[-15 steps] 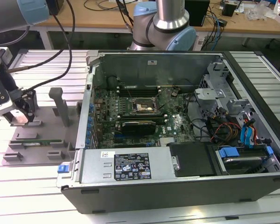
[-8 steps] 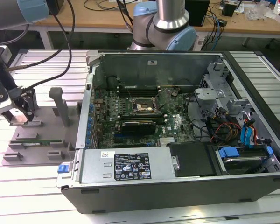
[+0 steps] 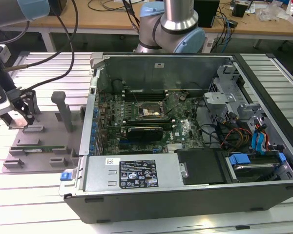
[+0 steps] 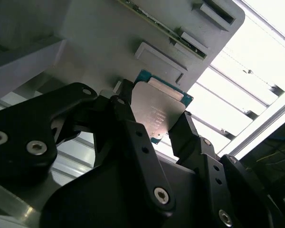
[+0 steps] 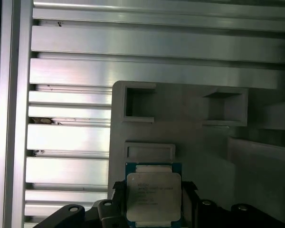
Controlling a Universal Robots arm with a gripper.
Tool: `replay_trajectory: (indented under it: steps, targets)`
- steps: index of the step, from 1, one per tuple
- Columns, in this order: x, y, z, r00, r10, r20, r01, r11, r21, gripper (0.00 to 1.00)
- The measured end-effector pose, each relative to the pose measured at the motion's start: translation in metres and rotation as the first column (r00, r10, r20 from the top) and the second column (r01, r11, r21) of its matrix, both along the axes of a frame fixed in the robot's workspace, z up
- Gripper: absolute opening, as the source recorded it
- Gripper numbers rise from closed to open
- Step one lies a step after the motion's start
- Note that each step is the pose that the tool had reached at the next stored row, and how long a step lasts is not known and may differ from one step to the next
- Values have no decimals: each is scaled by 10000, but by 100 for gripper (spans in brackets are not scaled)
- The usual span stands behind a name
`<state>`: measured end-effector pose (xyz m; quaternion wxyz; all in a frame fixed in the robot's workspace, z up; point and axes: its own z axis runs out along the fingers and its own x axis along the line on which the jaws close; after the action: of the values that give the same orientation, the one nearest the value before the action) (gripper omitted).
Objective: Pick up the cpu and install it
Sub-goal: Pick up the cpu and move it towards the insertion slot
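Gripper (image 4: pixel 154 114) pinching cpu (image 5: pixel 153 197) by two edges (silver top showing) at grey fixture (image 5: pixel 199 142).

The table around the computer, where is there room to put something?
Bare slatted table borders the grey tray at the exterior view's lower left, and at its right edge past the computer case. The tray is crowded: the fingers grip the cpu there, near the memory stick. The case's inside is packed.

I see a ribbed aluminium table (image 3: pixel 34 209) carrying two things: an open computer case (image 3: pixel 185 202), and at its nine o'clock a grey fixture plate (image 3: pixel 51 136).
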<state>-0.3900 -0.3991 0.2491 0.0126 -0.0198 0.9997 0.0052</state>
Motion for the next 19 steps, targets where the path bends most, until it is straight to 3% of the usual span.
replay_trajectory:
  steps: [19]
  targets:
    - [0, 0, 262, 10000, 0, -1, 0, 10000, -24, 55]
